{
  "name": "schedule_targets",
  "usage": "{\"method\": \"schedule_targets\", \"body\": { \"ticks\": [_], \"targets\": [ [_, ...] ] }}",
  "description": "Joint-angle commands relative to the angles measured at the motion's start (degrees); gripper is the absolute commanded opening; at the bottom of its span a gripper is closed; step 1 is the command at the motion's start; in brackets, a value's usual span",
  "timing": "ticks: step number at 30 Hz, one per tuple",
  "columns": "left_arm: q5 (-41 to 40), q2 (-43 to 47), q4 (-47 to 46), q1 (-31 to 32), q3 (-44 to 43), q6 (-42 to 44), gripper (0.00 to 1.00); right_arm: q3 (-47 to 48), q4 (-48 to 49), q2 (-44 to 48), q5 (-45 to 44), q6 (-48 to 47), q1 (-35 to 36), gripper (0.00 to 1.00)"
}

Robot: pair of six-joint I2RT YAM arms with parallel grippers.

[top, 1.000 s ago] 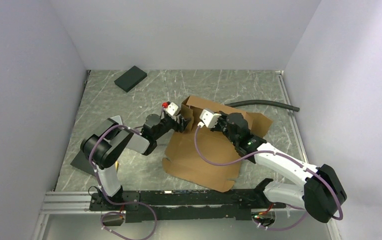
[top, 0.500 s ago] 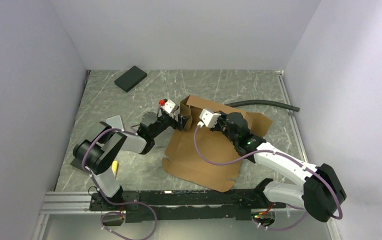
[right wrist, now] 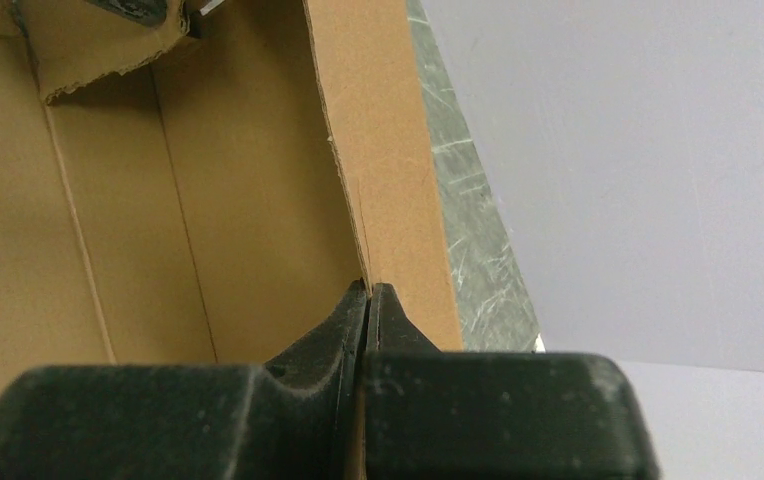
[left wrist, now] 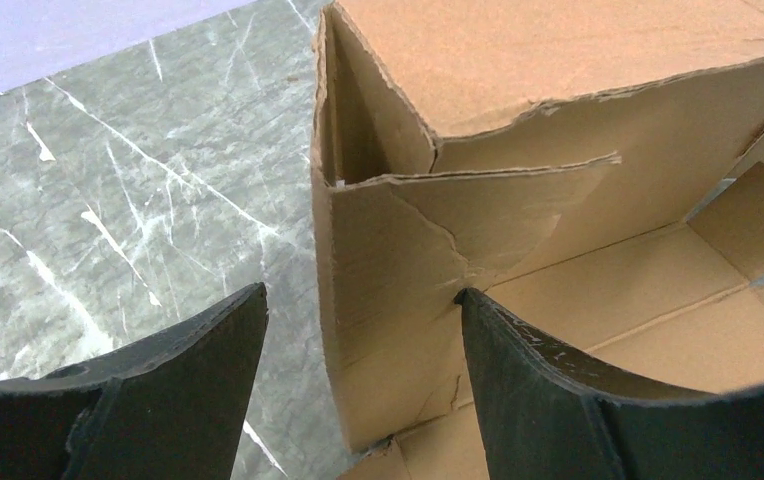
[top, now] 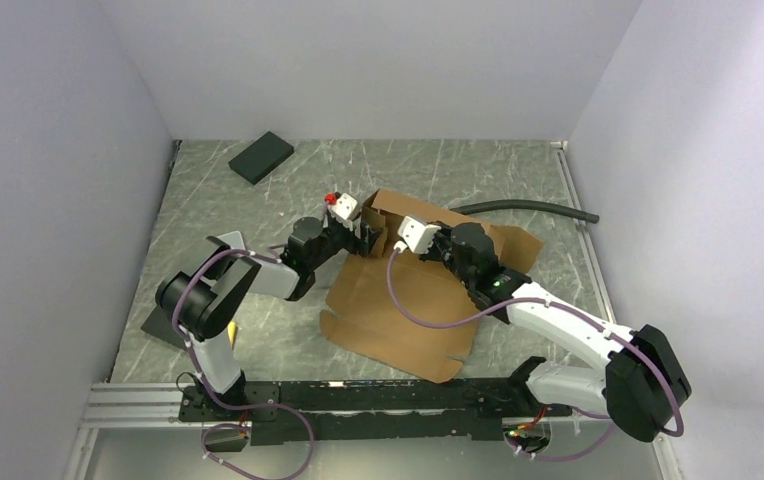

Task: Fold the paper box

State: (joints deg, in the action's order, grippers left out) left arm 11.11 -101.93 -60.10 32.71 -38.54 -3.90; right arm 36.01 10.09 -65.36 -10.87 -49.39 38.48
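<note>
1. Since a second ago, the left claw (left wrist: 360,295) has come back to the box (top: 398,310), open around its corner flap (left wrist: 408,260).
2. Right claw (right wrist: 368,290) is closed, pinching the back wall (right wrist: 388,150); the box lies mid-surface (top: 238,200).
3. Best: hold the wall upright and press the flap inward slowly.

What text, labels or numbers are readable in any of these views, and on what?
None readable.
The paper box is plain brown cardboard; neither wrist view shows any print on its faces.
The black pad at the far left of the table shows no label.
The white camera housings on the wrists are too small to tell whether they carry marks.
</note>
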Motion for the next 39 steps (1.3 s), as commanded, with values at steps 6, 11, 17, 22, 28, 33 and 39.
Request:
{"method": "schedule_targets", "body": {
  "ticks": [6, 11, 17, 22, 28, 33, 39],
  "targets": [
    [-9.53, 0.21, -5.69, -0.37, 1.23, -3.93, 0.83, 1.49, -8.35, -1.36, 7.41, 6.04, 0.78, 0.0],
    [-9.4, -0.15, -4.91, -0.28, -0.32, -4.22, 0.81, 3.35, -9.79, -2.6, 8.71, 7.02, 0.85, 0.0],
    [-7.97, -1.89, -7.46, -0.28, -1.83, -2.94, 0.81, 4.98, -11.62, -4.13, 9.45, 8.06, 0.98, 0.0],
    [-5.43, -3.39, -10.7, -0.28, -2.5, 0.2, 0.73, 5.73, -11.03, -5.02, 8.19, 8.49, 1.05, 0.0],
    [-3.38, -5.77, -14.9, -0.3, -3.12, 1.04, 0.33, 5.26, -10.36, -5.41, 7.65, 8.69, 1.08, 0.0],
    [-2.17, -5.72, -15.47, -0.19, -2.93, 1.19, 0.21, 5.23, -10.35, -5.83, 7.62, 8.91, 1.08, 0.0],
    [-4.75, -5.82, -11.83, -0.19, -4.59, 3.19, 0.49, 5.39, -10.56, -5.93, 8.56, 9.28, 1.09, 0.0]
  ]
}}
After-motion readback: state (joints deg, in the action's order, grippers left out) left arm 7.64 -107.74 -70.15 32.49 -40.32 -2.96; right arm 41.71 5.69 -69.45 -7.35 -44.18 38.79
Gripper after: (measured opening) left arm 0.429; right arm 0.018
